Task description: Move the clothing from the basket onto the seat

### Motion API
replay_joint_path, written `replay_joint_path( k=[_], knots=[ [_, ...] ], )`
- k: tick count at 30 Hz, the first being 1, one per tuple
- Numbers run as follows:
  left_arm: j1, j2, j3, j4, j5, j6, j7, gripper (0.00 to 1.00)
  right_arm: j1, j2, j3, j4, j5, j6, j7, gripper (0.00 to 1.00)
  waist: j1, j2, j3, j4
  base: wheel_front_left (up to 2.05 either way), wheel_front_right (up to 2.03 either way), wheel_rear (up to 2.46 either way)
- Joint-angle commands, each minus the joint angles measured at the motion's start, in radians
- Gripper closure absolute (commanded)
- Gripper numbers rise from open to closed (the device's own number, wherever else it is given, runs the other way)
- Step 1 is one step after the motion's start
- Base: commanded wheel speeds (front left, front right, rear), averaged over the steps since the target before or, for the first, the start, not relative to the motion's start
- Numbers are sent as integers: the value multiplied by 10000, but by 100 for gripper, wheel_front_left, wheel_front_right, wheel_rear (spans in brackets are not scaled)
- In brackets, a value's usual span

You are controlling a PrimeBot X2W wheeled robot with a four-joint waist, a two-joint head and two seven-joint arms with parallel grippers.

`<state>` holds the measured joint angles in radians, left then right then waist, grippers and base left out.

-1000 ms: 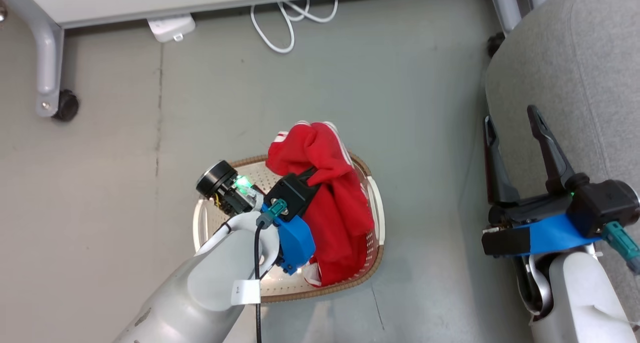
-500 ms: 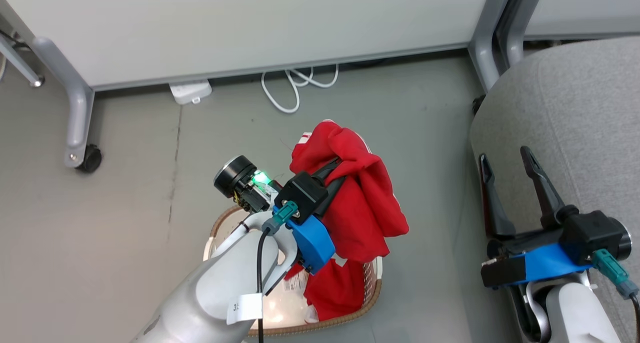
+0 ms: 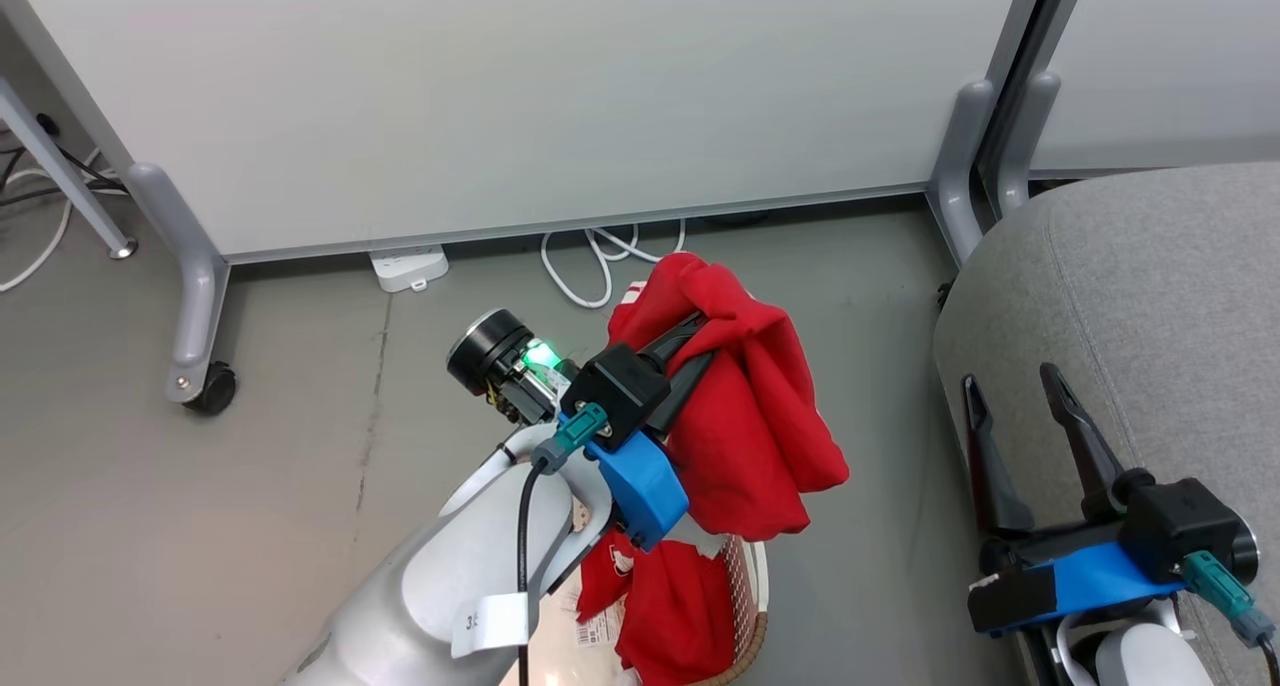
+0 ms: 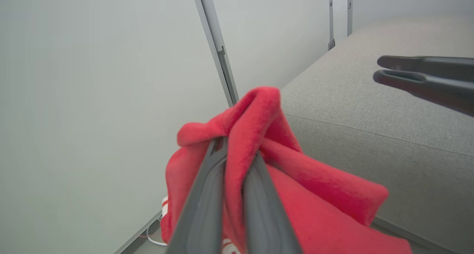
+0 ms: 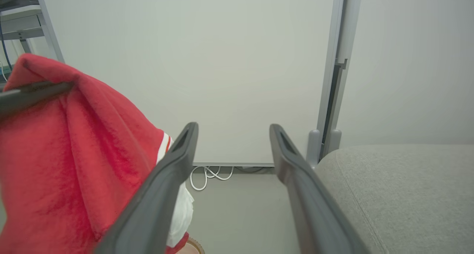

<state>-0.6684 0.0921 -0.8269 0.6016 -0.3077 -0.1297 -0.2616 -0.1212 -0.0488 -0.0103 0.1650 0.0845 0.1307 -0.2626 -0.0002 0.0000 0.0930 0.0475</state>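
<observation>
We see one red garment (image 3: 750, 436) hanging bunched above the cream basket (image 3: 752, 586), which holds more red clothing (image 3: 670, 606); the grey seat (image 3: 1150, 296) lies to the right.

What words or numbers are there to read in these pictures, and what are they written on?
"3": the first figure on the white tag wrapped round the black cable; the rest is cut off and unclear.
Sticker inside the basket: the print is too small to read.
White label on the clothing lying in the basket: too blurred to read.
There is no other text.
</observation>
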Motion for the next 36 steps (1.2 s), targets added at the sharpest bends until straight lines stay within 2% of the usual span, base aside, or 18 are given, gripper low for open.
replay_joint_path(
  k=[1,14,28,36],
  knots=[
    [-40,66,-66,-42,-89,-8,-51,100,160,-32,-36,-10,44,3,-35,0,2,0,-80,28,0,0,0],
    [-80,152,-143,-94,-189,-9,-51,100,18,-30,234,-111,-92,3,-35,0,2,0,-118,128,0,0,0],
    [-304,148,-122,-154,-144,-10,-51,100,-1327,-380,2034,-90,-173,1,-33,0,2,0,230,233,0,0,0],
    [-501,40,-175,-277,-108,-10,-51,100,-2277,-636,3019,858,-108,3,-35,0,2,0,568,483,0,0,0]
  ],
)
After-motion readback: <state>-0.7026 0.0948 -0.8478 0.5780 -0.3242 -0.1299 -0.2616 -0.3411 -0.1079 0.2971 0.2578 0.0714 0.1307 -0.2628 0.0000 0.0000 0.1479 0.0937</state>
